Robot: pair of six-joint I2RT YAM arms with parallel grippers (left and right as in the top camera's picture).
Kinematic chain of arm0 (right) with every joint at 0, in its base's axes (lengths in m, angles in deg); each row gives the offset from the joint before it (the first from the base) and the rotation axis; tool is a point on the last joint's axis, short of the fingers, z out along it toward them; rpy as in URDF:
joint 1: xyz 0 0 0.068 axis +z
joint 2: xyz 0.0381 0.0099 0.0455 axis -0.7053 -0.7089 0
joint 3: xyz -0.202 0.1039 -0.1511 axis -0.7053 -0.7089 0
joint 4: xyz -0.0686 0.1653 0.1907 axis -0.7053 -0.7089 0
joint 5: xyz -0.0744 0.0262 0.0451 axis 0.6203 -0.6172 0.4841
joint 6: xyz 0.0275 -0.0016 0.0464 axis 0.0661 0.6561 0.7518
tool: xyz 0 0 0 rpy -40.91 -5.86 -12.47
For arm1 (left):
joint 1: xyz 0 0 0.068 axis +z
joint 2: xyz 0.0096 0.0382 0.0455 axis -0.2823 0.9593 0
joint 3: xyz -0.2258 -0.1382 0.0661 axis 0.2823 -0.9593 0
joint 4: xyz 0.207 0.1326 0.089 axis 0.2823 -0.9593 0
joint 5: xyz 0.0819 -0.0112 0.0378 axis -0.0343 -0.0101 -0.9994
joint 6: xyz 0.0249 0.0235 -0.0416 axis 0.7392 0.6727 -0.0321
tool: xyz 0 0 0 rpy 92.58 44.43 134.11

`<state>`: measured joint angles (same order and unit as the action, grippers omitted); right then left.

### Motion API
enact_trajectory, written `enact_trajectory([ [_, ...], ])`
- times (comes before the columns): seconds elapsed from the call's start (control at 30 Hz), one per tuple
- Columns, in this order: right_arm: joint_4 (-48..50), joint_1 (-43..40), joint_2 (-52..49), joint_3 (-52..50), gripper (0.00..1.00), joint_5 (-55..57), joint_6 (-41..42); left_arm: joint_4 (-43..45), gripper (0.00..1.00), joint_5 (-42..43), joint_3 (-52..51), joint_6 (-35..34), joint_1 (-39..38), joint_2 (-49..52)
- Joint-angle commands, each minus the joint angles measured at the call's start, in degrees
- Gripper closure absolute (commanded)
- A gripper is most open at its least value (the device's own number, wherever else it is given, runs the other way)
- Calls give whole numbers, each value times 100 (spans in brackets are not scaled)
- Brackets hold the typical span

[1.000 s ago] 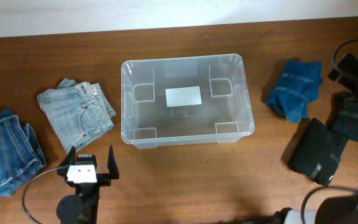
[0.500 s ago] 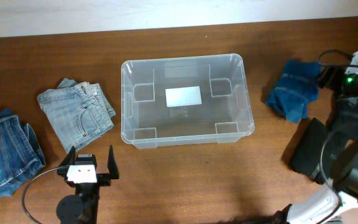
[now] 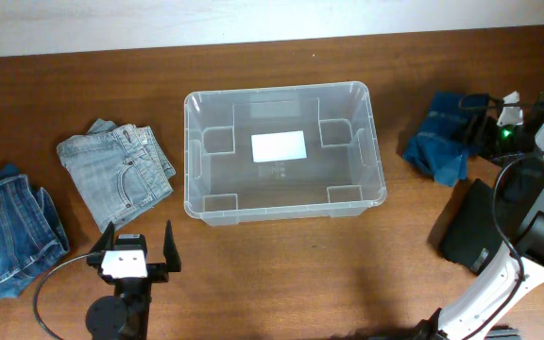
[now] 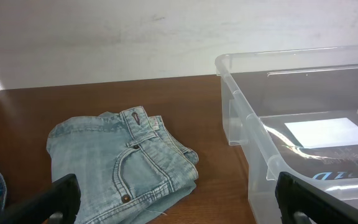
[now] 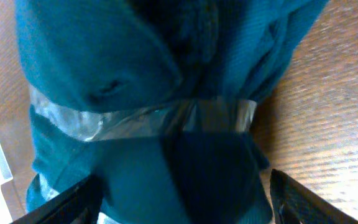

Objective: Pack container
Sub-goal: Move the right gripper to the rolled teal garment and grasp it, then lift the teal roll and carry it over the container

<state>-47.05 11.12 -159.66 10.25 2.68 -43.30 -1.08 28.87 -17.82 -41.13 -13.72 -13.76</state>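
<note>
The clear container (image 3: 189,156) stands mid-table with only a white label (image 3: 279,146) on its bottom; it also shows in the left wrist view (image 4: 230,62). My right gripper (image 3: 468,123) is open just over the teal garment (image 3: 439,142). In the right wrist view the teal garment (image 5: 135,74) fills the frame between the spread fingers of the gripper (image 5: 179,208). My left gripper (image 3: 137,247) is open and empty near the front edge, facing the folded light jeans (image 3: 116,170), which also show in the left wrist view (image 4: 120,158) beyond the gripper (image 4: 179,211).
Dark blue jeans (image 3: 8,231) lie at the far left edge. A black garment (image 3: 480,227) lies front right, beside the right arm's base. A cable loops in the air by the left arm.
My right arm has swung left from the table's right edge to over the teal garment. The left arm and the clothes have not moved.
</note>
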Motion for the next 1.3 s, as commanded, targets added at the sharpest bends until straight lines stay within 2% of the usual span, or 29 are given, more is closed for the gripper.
enact_trajectory([
  [0.0,55,-4,-234,79,22,-129,-74,13,0,-24,-59,90,26,-39],
  [0.03,74,-4,-271,79,24,-129,-66,13,0,-24,-59,90,24,-39],
  [0.13,96,-4,-315,74,49,-149,-59,11,0,-24,-59,90,24,-39],
  [0.2,96,-4,-315,74,58,-151,-57,13,0,-24,-59,90,24,-39],
  [0.3,68,-4,-315,74,62,-149,-57,13,0,-24,-59,90,24,-39],
  [0.37,46,-4,-315,74,68,-153,-55,13,0,-24,-59,90,26,-39],
  [0.47,11,-4,-310,76,82,-282,-57,13,0,-24,-59,90,24,-39],
  [0.63,-87,-4,-210,188,95,-603,-57,13,0,-24,-59,90,24,-39],
  [0.9,-610,2,485,750,96,-896,-57,13,0,-24,-59,90,24,-39],
  [1.07,-929,136,1362,929,96,-1049,-57,13,0,-24,-59,90,24,-39],
  [1.27,-1537,769,2824,933,96,-1047,13,13,0,-24,-59,90,24,-39],
])
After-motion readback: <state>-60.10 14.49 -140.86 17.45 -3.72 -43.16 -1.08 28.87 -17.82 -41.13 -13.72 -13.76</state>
